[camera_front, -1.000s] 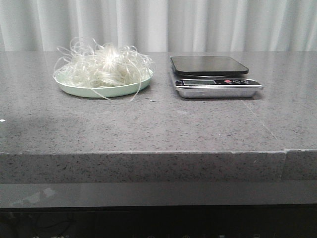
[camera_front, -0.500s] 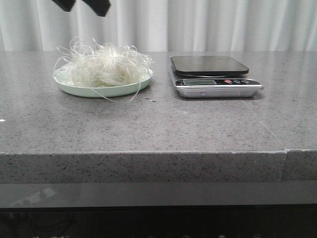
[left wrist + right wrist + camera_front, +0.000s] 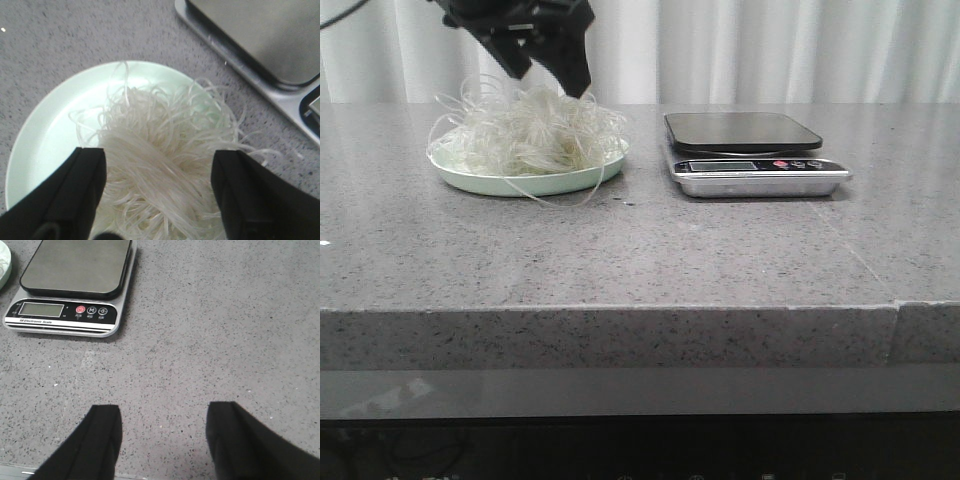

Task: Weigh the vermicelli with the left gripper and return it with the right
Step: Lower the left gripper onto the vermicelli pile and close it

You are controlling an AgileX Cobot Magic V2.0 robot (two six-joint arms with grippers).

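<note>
Two fingers of left hand spread wide, empty, straddling vermicelli heap inside plate rim.

You see translucent white-cream vermicelli on a pale green plate; beside that plate, the scale is silver with a black platform and a red button; the counter is speckled grey, and the left pincer is black
</note>
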